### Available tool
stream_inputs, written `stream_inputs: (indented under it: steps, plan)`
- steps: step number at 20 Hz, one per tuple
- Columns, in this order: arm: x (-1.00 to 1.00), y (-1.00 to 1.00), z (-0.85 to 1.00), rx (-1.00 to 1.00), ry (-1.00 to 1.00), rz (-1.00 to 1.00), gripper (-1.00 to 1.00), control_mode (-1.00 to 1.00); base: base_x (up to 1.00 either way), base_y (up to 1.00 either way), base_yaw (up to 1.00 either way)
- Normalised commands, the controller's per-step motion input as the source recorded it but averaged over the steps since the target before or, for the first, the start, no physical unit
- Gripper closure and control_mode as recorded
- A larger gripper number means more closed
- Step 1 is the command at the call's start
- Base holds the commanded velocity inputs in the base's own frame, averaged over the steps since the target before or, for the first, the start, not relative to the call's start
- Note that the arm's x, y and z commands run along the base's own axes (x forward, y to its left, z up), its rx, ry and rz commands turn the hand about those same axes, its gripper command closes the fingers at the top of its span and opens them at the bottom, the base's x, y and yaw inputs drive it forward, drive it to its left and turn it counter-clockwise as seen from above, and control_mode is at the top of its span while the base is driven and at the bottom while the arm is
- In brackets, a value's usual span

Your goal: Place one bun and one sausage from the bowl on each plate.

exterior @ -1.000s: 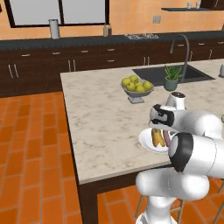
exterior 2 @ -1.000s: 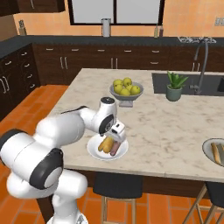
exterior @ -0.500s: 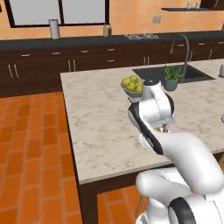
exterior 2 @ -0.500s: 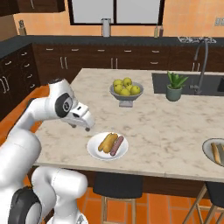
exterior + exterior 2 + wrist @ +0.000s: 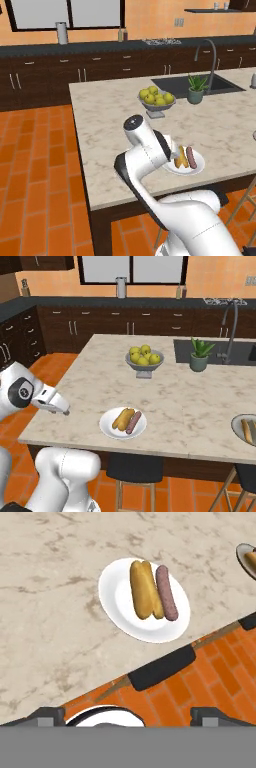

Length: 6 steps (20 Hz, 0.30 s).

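Note:
A small pale plate (image 5: pixel 107 427) (image 5: pixel 197 167) (image 5: pixel 117 597) lies near the island's front edge. On it, side by side, are a bun (image 5: pixel 122 418) (image 5: pixel 142 587) and a sausage (image 5: pixel 134 422) (image 5: pixel 166 592). My gripper (image 5: pixel 64 411) (image 5: pixel 127 716) hangs to the left of this plate, over the counter's front edge. It is open, empty and well clear of the plate. A second greyish plate (image 5: pixel 239 428) (image 5: pixel 242 557), cut off by the right frame edge, carries a bun-coloured piece (image 5: pixel 246 430). The bowl is in view.
A pale footed bowl of yellow-green fruit (image 5: pixel 143 358) (image 5: pixel 156 99) stands mid-counter, with a potted plant (image 5: pixel 200 353) (image 5: pixel 195 89) beside the sink (image 5: pixel 200 82) and its faucet. Black stools (image 5: pixel 135 468) (image 5: pixel 160 667) sit under the front edge, above the orange tiled floor.
The arm has swung left, away from the plate, to the counter's front left. The bun and sausage stayed on the plate.

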Motion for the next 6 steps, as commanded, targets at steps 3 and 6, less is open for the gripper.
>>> stream_inputs:
  steps: [3,6]
  plan:
    - [0.0,0.0,0.0,0.0,0.0,0.0,-1.0,-1.0,0.0,0.0,0.0]
    - [0.0,0.0,0.0,0.0,0.0,0.0,-1.0,-1.0,0.0,0.0,0.0]
